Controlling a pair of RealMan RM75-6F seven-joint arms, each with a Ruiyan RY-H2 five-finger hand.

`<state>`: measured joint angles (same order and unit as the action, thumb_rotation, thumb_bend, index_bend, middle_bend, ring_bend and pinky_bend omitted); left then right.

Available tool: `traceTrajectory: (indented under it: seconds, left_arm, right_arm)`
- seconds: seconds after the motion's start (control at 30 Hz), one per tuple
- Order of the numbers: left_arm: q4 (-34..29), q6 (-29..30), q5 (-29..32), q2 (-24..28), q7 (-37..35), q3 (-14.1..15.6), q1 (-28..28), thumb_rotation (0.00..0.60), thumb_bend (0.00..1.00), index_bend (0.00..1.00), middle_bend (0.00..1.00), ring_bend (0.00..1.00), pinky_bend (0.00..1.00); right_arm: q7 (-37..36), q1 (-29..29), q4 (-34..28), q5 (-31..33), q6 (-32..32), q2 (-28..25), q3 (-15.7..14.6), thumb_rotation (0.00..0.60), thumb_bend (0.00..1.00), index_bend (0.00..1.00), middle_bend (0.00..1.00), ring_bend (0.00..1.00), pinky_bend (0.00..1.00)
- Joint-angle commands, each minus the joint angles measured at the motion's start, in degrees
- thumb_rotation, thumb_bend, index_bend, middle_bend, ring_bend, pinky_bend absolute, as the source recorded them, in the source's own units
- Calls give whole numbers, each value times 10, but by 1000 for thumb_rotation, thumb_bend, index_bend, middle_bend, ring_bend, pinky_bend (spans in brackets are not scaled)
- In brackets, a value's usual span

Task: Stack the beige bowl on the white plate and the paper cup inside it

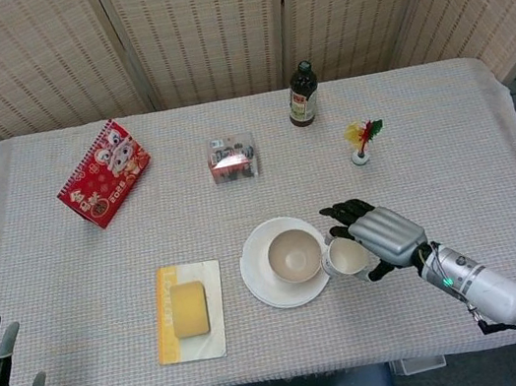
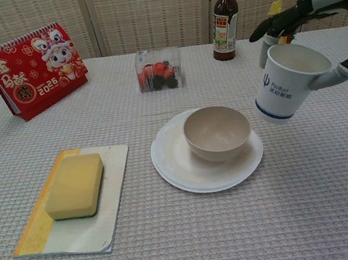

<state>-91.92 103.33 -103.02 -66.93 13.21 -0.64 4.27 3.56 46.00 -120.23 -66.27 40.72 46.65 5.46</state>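
Woven screen (image 1: 208,22) behind clothed table (image 1: 458,138)

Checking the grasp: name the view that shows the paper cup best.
Chest view: the paper cup shows large, side-on and tilted, held above the table by the right hand. The head view shows only its open rim, partly under the hand.

One bowl (image 2: 217,132), one plate (image 2: 178,164), one cup (image 2: 287,82)
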Motion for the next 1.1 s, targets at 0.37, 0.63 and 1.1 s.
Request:
traceTrajectory:
  seconds: [0.37,0.63,1.1]
  left_arm:
    - [2,17,-4,14,-31,1,6,600,314,0,0,0,261]
    - [2,23,-1,18,-43,0,8,600,314,0,0,0,261]
    - [3,32,-4,23,-53,1,12,600,314,0,0,0,261]
  right_arm:
    - [138,92,94,156,22,172,0,600,291,293,17,0,0]
    - [196,131,120,232,43,224,-7,600,288,293,17,0,0]
    - [235,166,146,301,55,255,-20,600,289,293,17,0,0]
